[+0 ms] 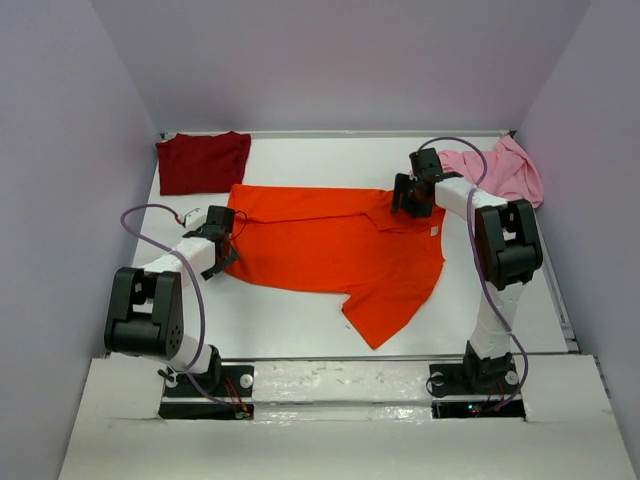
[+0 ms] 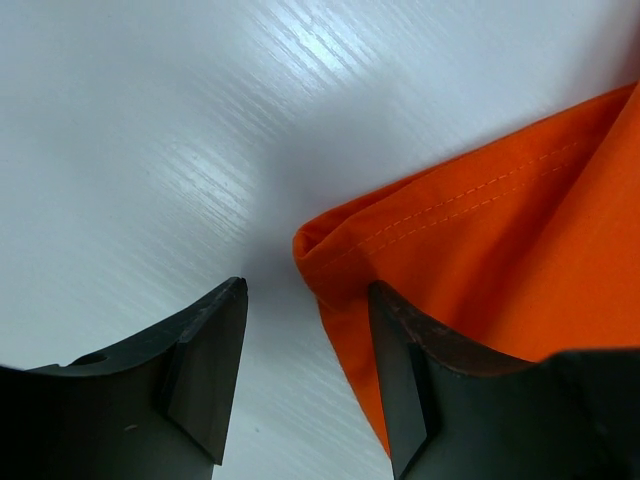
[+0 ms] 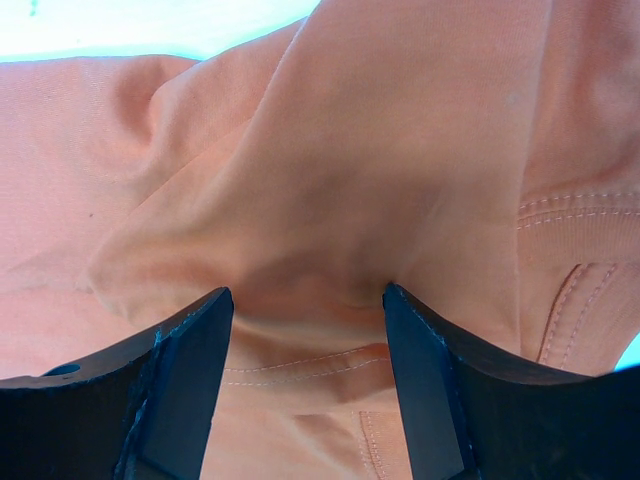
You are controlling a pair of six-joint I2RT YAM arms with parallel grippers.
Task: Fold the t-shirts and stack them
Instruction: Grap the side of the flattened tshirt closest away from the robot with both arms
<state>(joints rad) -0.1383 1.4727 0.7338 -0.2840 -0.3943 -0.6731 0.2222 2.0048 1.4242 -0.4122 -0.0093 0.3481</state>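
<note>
Orange t-shirt (image 1: 330, 250) is lying spread flat mid-bench (image 1: 300, 320), one sleeve pointing toward the arm bases. Left hand (image 1: 222, 238) is sitting at its left edge, jaws standing apart, with the hem corner lying in the gap by one finger, not pinched. Right hand (image 1: 408, 196) is sitting near the collar, jaws apart, straddling a raised fold of orange cloth. Maroon t-shirt (image 1: 203, 162) is lying far-left, pink t-shirt (image 1: 505, 170) is lying crumpled far-right.

A robotics lab test cell: a white surface (image 1: 300, 320) is boxed in on three sides by bare pale walls (image 1: 350, 60). Two arms (image 1: 505, 245) are bolted at its near edge, with loose purple cables (image 1: 203, 310) trailing along them. Plain shirts (image 1: 330, 250) lie spread on it.
</note>
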